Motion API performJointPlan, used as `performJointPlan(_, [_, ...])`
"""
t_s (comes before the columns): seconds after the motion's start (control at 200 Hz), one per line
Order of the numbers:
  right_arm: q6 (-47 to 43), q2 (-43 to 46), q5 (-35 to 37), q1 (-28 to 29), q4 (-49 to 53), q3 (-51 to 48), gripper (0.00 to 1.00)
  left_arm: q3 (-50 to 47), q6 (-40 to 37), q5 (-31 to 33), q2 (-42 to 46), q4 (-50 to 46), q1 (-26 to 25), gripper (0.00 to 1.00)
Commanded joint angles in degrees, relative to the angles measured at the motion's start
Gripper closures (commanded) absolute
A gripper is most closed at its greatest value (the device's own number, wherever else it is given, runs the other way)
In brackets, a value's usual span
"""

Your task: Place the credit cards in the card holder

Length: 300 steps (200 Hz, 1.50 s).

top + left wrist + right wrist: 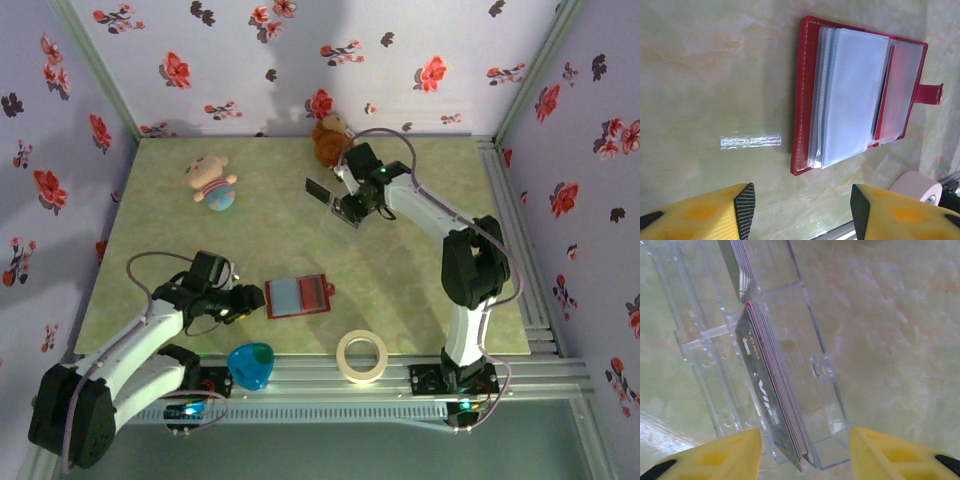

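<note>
While the one stitched red wallet [297,296] lies open at lower centre of the top view, long axis left-right and tab pointing right, the left gripper [802,200] hangs left of it, jaws apart and empty. The right gripper [805,440], also spread, straddles a clear plastic rack [822,367] (two slots filled) whose thin cards [771,405] stand on edge.

Your left arm [140,345] lies low along the near left side and reaches inward. The left gripper [802,207] points down, jaws parted. Your right arm [470,270] rises from its base, folds at the elbow and stretches to the far middle — the right gripper [805,452] tipped downward, jaws apart.
</note>
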State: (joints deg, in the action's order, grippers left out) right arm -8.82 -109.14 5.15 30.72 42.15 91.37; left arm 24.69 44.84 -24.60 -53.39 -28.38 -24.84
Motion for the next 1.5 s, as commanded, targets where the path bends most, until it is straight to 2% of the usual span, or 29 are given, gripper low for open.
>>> performJointPlan(0.0, [-4.9,-1.7,6.4,1.7,2.9,2.4,0.48,-0.5,0.2,-0.8,-0.6,0.9,0.3,0.44])
performJointPlan(0.08, [-6.0,-3.6,10.2,2.8,3.4,3.6,0.49,-1.0,0.5,-1.0,-0.4,1.4,0.3,0.44])
performJointPlan(0.36, [-8.0,-6.4,19.7,5.6,2.9,4.4,0.62,-2.2,0.7,-1.3,-0.3,2.7,0.3,0.44])
performJointPlan(0.525, [-9.1,-5.1,26.5,6.8,-0.4,2.6,0.75,-2.2,0.2,-1.6,-0.2,2.0,0.2,0.43])
performJointPlan(0.69, [-9.4,-4.5,30.7,7.4,-1.7,1.2,0.74,-2.3,-0.5,-1.8,-0.3,1.4,0.2,0.43])
performJointPlan(1.12, [-10.0,-3.6,35.0,8.4,-3.8,0.0,0.80,-2.6,-0.5,-2.3,-0.8,1.9,0.2,0.43])
performJointPlan(1.495, [-9.6,-3.3,38.4,8.7,-5.9,-0.8,0.76,-3.1,-0.5,-2.4,-1.5,3.5,0.1,0.42])
